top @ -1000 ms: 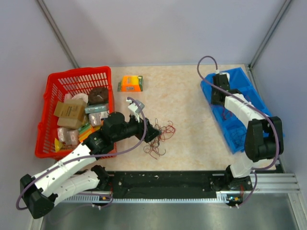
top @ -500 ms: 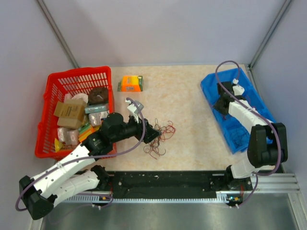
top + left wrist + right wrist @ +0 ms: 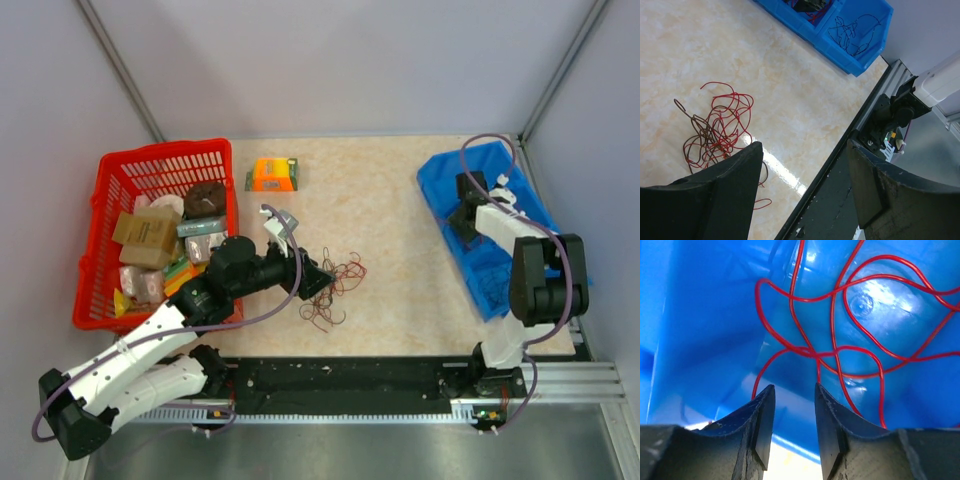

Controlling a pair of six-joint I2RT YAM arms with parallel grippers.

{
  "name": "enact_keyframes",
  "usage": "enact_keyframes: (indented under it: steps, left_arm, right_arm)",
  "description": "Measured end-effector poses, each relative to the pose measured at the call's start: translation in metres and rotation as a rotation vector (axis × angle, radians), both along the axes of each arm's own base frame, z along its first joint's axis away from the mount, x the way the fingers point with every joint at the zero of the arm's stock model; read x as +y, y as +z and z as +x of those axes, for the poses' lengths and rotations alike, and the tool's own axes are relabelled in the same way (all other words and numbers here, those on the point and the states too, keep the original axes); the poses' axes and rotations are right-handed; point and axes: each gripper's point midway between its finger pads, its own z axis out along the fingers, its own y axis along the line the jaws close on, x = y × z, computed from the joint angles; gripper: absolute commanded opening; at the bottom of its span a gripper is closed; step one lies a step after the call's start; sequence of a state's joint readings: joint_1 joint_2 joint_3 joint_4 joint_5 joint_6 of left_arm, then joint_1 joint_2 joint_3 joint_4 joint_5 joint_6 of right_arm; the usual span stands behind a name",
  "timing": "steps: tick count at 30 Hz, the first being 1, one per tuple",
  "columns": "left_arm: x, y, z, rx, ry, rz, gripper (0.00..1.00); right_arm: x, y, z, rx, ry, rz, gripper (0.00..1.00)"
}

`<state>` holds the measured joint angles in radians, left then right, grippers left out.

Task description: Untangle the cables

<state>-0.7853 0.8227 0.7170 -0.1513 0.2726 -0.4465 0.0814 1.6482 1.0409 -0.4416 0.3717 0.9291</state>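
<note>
The cables (image 3: 336, 285) lie as a loose tangle of thin red and dark wires on the beige table, right of my left gripper (image 3: 318, 278). In the left wrist view the cables (image 3: 715, 131) sit just beyond the left finger, and my left gripper (image 3: 804, 147) is open with nothing between its fingers. My right gripper (image 3: 461, 222) hangs over the blue bin (image 3: 437, 188). In the right wrist view a red wire (image 3: 840, 350) loops on the bin floor, and my right gripper (image 3: 794, 387) stands open a little above it, its gap bare.
A red basket (image 3: 105, 175) full of packets stands at the left. An orange box (image 3: 273, 173) lies at the back. The blue bin (image 3: 842, 50) holds a black wire (image 3: 852, 31) in its near compartment. The black rail (image 3: 340, 375) runs along the front edge.
My right wrist has moved lower over the blue bin, and its jaws have parted wider. The left arm and the tangle have not moved.
</note>
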Motion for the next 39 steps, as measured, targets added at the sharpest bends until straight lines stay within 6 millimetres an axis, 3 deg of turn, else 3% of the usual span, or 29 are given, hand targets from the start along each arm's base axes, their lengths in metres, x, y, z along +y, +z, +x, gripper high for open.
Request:
enact_keyframes:
  steps: [5,12,20,24,26,29,31,33,36,37,39]
  left_arm:
    - [0.000,0.000,0.000,0.001,0.000,0.000,0.72]
    - [0.000,0.000,0.000,0.001,0.000,-0.001,0.72]
    - [0.001,-0.003,-0.001,0.015,0.001,0.007,0.73]
    - [0.001,-0.005,-0.002,0.033,0.004,0.011,0.73]
    - [0.001,-0.009,-0.002,0.049,0.007,0.018,0.73]
    - [-0.004,-0.023,0.002,0.089,0.011,0.049,0.69]
    - [-0.007,-0.042,0.008,0.135,0.023,0.093,0.66]
    - [-0.010,-0.063,0.013,0.183,0.040,0.143,0.66]
    - [-0.011,-0.099,0.021,0.256,0.074,0.233,0.75]
    - [-0.010,-0.112,0.023,0.278,0.090,0.269,0.77]
    - [-0.009,-0.133,0.028,0.316,0.119,0.335,0.77]
  right_arm:
    - [0.000,-0.012,0.014,0.010,-0.035,0.023,0.36]
    - [-0.004,-0.011,0.019,-0.006,-0.049,0.031,0.47]
    - [-0.050,-0.004,0.029,-0.045,-0.079,-0.007,0.47]
    - [-0.045,0.012,0.027,-0.063,0.021,-0.048,0.49]
    - [-0.027,0.035,0.020,-0.106,0.121,-0.080,0.52]
    - [0.019,0.088,0.007,-0.234,0.309,-0.123,0.55]
    - [0.066,0.125,-0.008,-0.356,0.485,-0.117,0.56]
    - [0.114,0.145,-0.025,-0.457,0.679,-0.044,0.54]
    - [0.160,0.130,-0.047,-0.475,0.873,0.078,0.53]
    - [0.170,0.117,-0.054,-0.455,0.909,0.117,0.52]
    - [0.189,0.072,-0.077,-0.359,0.966,0.219,0.51]
